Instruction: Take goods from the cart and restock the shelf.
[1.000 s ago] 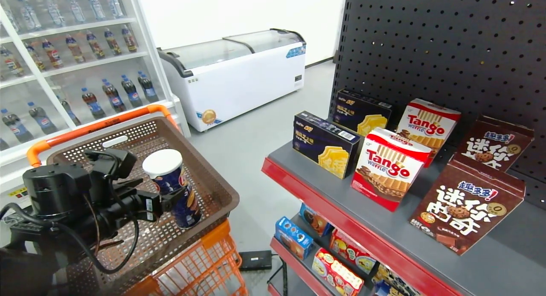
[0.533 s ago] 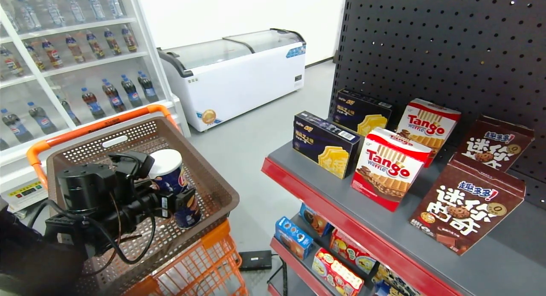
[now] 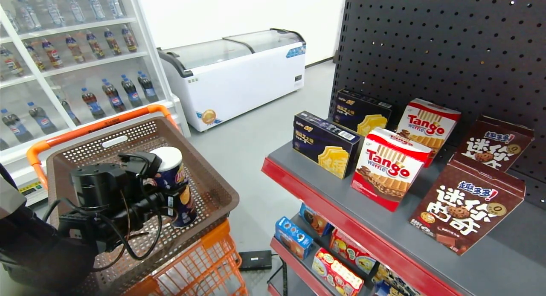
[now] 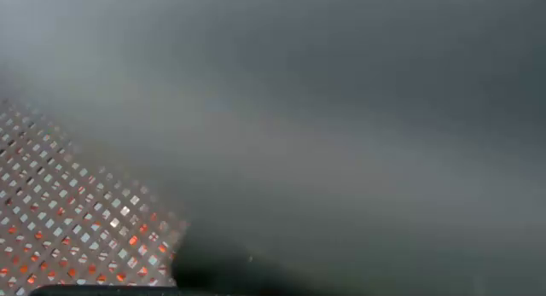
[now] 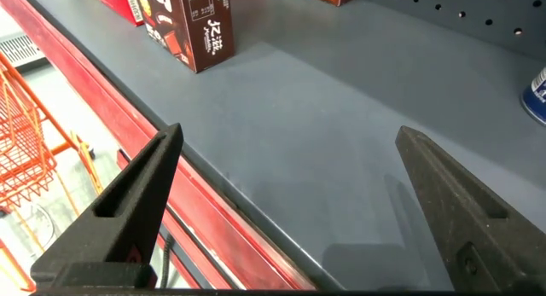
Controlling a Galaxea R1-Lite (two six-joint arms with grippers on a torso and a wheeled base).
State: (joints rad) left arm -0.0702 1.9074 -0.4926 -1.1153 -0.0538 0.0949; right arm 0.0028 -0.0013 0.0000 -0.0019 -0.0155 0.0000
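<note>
The left tool (image 3: 172, 195) gripped the chip can (image 3: 175, 176) mid-body, upright in the cart basket (image 3: 140, 134); the right tool (image 5: 290, 202) hung released over the shelf (image 5: 324, 117). The can looked light, stiff, slick, dentable.

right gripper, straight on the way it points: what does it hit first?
Most likely the bare grey shelf top: the open right gripper points at it, with nothing between. The brown box sits off to one side.
</note>
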